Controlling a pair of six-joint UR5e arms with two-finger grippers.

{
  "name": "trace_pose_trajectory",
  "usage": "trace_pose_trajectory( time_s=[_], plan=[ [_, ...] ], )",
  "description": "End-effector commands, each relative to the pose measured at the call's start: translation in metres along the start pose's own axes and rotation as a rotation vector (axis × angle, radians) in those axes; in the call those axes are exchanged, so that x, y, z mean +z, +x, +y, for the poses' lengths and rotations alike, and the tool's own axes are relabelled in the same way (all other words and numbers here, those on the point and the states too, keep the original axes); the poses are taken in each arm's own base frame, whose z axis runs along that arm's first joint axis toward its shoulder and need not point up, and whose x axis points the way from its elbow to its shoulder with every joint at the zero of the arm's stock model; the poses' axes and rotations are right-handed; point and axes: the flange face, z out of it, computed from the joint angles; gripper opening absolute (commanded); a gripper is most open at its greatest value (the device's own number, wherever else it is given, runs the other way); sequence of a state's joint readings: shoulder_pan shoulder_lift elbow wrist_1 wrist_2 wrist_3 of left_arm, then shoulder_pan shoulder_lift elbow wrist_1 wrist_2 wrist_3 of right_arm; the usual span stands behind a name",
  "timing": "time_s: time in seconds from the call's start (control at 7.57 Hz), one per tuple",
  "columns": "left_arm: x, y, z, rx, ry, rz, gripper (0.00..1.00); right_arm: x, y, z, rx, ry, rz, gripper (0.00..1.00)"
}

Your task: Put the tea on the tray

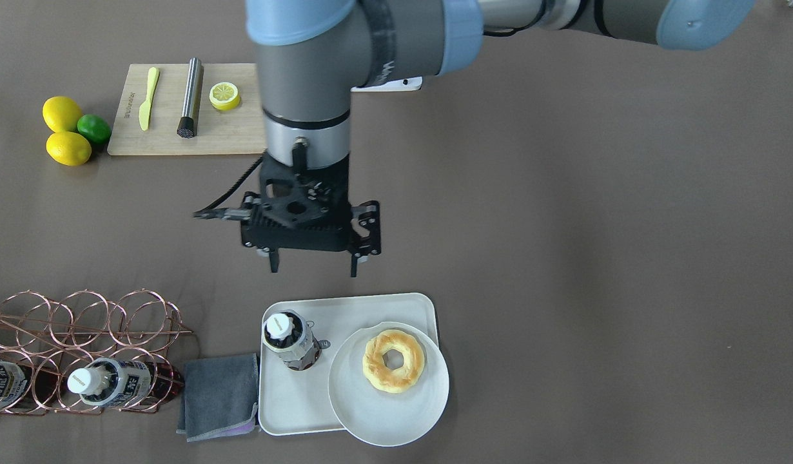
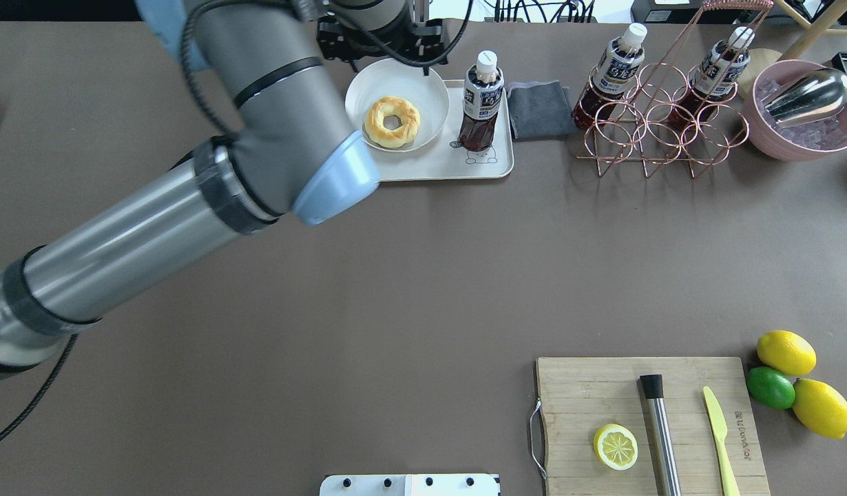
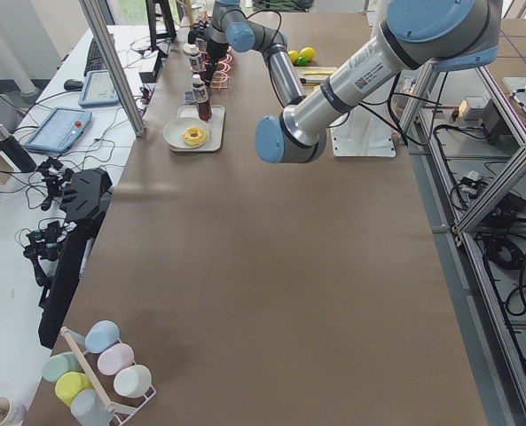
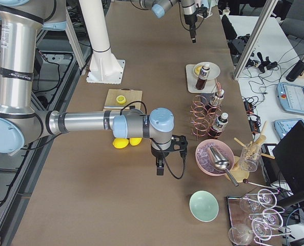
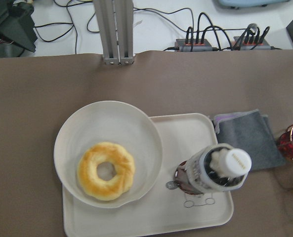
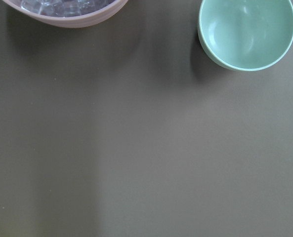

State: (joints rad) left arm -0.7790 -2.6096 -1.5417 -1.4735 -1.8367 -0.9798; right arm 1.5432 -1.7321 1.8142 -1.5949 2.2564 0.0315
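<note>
One tea bottle (image 1: 288, 338) stands upright on the off-white tray (image 1: 293, 406), beside the bear drawing. It also shows in the overhead view (image 2: 481, 103) and the left wrist view (image 5: 213, 170). My left gripper (image 1: 314, 265) is open and empty. It hangs above the table just on the robot's side of the tray, apart from the bottle. Two more tea bottles (image 1: 106, 381) lie in the copper wire rack (image 1: 80, 322). My right gripper (image 4: 161, 166) shows only in the exterior right view, far from the tray. I cannot tell whether it is open or shut.
A round white plate (image 1: 387, 419) with a donut (image 1: 394, 359) overlaps the tray. A grey cloth (image 1: 219, 396) lies between tray and rack. A wooden board (image 2: 602, 393) holds a lemon slice, muddler and knife, with lemons and a lime (image 2: 785, 351) beside it. A pink ice bowl (image 2: 802, 138) and a green bowl (image 6: 245, 32) stand nearby.
</note>
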Motion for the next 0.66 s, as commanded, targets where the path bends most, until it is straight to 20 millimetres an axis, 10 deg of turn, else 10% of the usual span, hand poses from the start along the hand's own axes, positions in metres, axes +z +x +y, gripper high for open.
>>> trace_pose_trajectory(
  time_s=[0.0, 0.53],
  plan=[
    [-0.016, -0.189, 0.066, 0.153, -0.051, -0.044, 0.97, 0.003, 0.002, 0.0, 0.003, -0.005, 0.002, 1.0],
    [-0.058, -0.583, 0.102, 0.425, -0.27, -0.101, 0.97, 0.005, 0.004, -0.001, 0.007, -0.008, 0.002, 1.0]
  ],
)
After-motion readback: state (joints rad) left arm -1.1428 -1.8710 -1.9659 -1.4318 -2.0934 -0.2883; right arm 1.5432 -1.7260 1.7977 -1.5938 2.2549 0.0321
